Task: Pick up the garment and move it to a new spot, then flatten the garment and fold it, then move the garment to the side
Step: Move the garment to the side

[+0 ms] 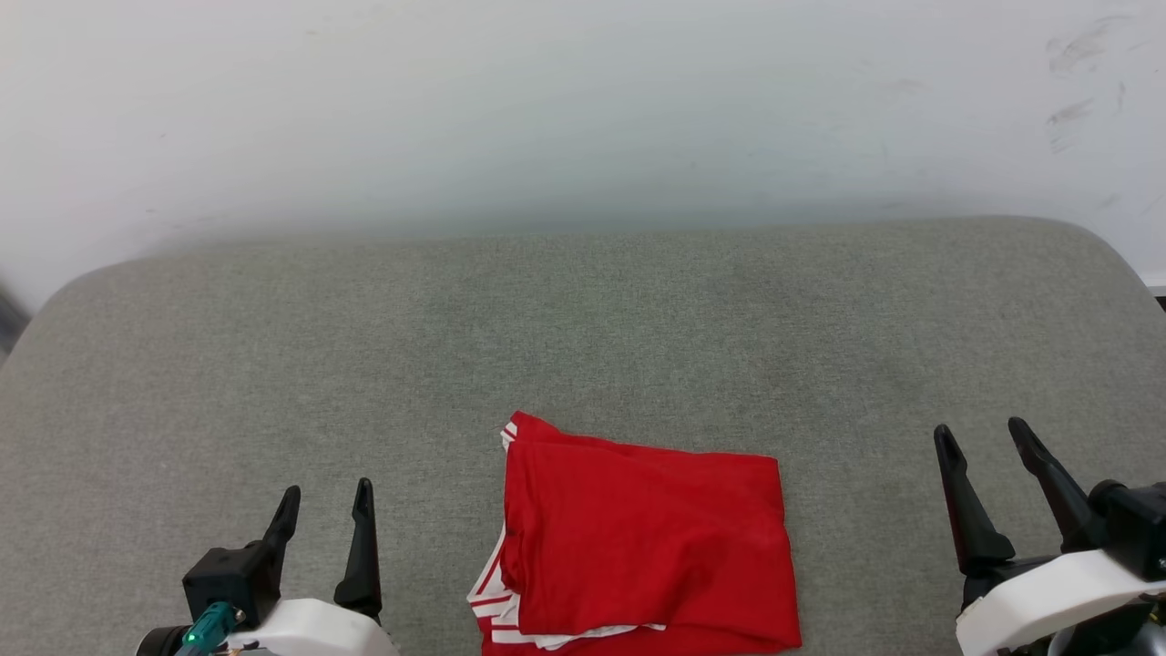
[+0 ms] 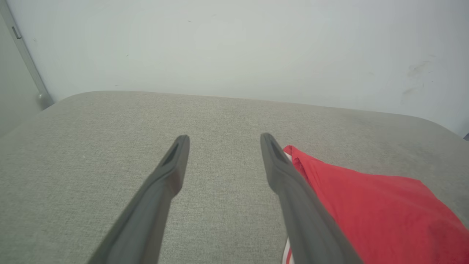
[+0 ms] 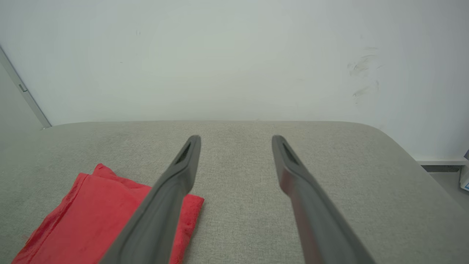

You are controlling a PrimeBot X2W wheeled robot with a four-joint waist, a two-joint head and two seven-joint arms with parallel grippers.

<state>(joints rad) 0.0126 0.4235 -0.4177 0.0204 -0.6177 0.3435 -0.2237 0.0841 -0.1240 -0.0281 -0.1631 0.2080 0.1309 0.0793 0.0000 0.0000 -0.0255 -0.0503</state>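
The garment [image 1: 642, 542] lies folded into a red rectangle near the front edge of the grey padded table [image 1: 583, 328], with white-and-red striped trim showing at its lower left. My left gripper [image 1: 326, 501] stands open to the garment's left, apart from it. My right gripper [image 1: 984, 439] stands open to the garment's right, also apart. In the left wrist view the garment [image 2: 370, 209] lies beside my right-hand finger [image 2: 293, 190]. In the right wrist view the garment [image 3: 95, 212] sits at the lower left, partly behind my left-hand finger [image 3: 172, 198]. Both grippers hold nothing.
A pale wall [image 1: 583, 109] rises behind the table, with faint scuff marks at the upper right. The table's rounded far corners show at left and right. Grey fabric stretches bare beyond the garment toward the wall.
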